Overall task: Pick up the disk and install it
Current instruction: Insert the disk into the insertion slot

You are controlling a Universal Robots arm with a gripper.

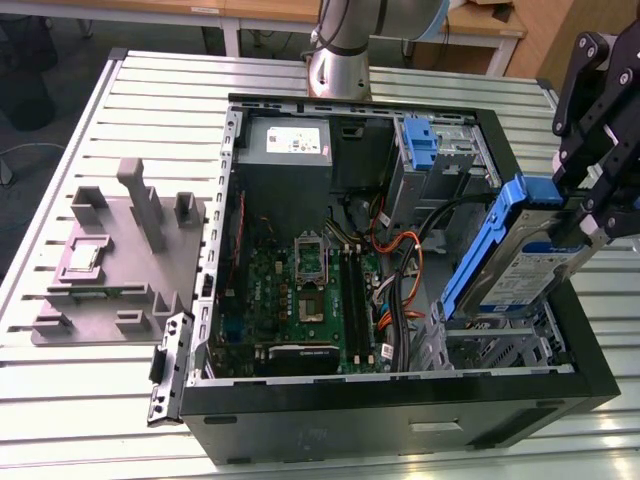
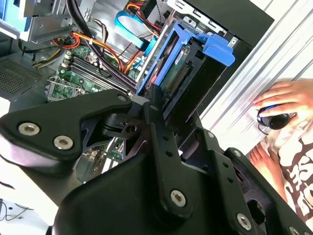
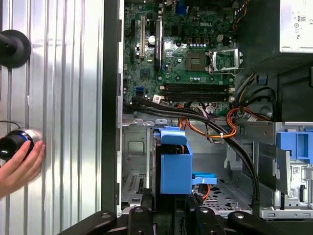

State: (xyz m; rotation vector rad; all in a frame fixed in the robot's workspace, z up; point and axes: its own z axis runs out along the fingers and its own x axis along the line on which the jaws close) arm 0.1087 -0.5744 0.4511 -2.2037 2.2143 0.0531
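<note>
while the fingers [image 2: 155, 117] clamp the disk [image 1: 520, 260], tilted just above the drive cage [image 1: 490, 345] in the computer case [image 1: 400, 400], its blue rails probably need squaring with the cage's guides.

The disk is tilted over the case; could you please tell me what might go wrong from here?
1. The disk, gripped at its upper end by the end effector, might catch the cables beside the bay.
2. A hand lies on the table beside the case, where a swing could hit it.
</note>
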